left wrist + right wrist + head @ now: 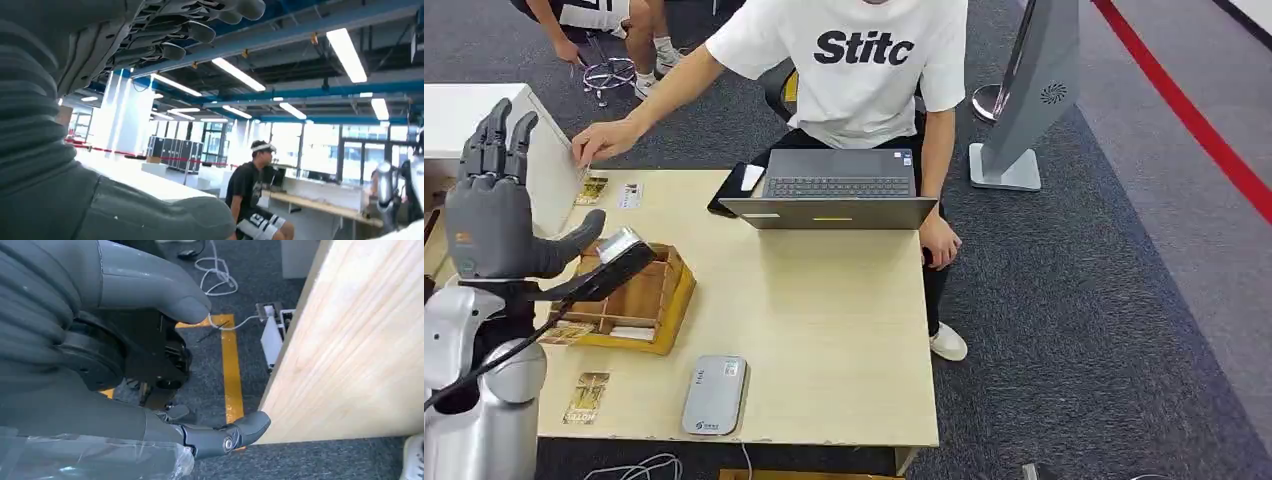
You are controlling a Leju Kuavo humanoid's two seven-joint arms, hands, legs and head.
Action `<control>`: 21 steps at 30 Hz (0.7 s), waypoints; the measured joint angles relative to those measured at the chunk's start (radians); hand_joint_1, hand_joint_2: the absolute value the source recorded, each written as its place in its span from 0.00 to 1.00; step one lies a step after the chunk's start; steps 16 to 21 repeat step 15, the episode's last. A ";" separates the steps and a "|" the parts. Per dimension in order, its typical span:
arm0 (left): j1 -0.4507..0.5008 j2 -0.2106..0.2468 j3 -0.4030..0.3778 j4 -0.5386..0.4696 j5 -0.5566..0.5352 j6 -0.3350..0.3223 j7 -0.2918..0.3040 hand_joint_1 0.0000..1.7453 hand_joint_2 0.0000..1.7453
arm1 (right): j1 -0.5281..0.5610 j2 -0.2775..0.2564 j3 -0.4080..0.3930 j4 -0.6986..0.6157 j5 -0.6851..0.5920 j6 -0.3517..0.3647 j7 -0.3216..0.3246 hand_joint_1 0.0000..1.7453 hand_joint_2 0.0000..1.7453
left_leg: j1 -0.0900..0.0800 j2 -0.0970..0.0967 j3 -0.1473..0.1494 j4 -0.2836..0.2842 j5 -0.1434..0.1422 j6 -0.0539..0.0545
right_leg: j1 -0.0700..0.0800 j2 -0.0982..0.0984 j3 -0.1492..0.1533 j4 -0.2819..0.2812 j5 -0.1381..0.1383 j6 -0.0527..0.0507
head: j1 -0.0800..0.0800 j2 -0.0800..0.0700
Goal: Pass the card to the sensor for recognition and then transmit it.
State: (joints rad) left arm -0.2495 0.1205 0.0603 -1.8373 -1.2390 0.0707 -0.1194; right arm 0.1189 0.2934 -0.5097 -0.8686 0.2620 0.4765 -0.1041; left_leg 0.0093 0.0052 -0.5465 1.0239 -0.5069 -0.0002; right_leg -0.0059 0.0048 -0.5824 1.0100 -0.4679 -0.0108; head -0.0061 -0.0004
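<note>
Raised left hand (492,205), fingers straight and empty, hides part of wooden tray (669,300); right hand (125,340) state unclear

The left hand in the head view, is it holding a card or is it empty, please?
Empty: the left hand is raised upright beside the table, fingers straight, thumb out, nothing in it. The cards lie on the table.

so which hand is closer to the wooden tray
Left. The left hand is raised just beside the wooden tray; the right hand is above table level by the near right corner.
</note>
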 joint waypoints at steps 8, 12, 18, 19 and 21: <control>0.280 -0.220 0.179 -0.291 0.279 0.122 -0.069 1.00 1.00 | 0.083 0.022 -0.052 -0.085 -0.200 0.029 0.003 1.00 1.00 | -0.001 -0.001 -0.002 0.000 -0.006 0.004 | -0.001 -0.001 0.000 -0.001 -0.005 0.004 | 0.001 0.000; 0.393 -0.338 0.396 -0.318 0.597 0.068 -0.043 1.00 1.00 | 0.146 0.036 -0.038 -0.158 -0.307 0.005 0.025 1.00 1.00 | -0.001 0.000 0.000 0.000 -0.008 0.004 | -0.001 -0.001 0.001 -0.001 -0.006 0.003 | 0.002 0.000; 0.434 -0.386 0.593 -0.223 0.904 -0.012 0.094 1.00 1.00 | 0.165 0.043 -0.039 -0.193 -0.313 0.021 0.036 1.00 1.00 | -0.001 0.001 0.001 -0.001 -0.008 0.003 | -0.001 0.000 0.001 -0.001 -0.007 0.002 | 0.000 0.000; 0.434 -0.386 0.593 -0.223 0.904 -0.012 0.094 1.00 1.00 | 0.165 0.043 -0.039 -0.193 -0.313 0.021 0.036 1.00 1.00 | -0.001 0.001 0.001 -0.001 -0.008 0.003 | -0.001 0.000 0.001 -0.001 -0.007 0.002 | 0.000 0.000; 0.434 -0.386 0.593 -0.223 0.904 -0.012 0.094 1.00 1.00 | 0.165 0.043 -0.039 -0.193 -0.313 0.021 0.036 1.00 1.00 | -0.001 0.001 0.001 -0.001 -0.008 0.003 | -0.001 0.000 0.001 -0.001 -0.007 0.002 | 0.000 0.000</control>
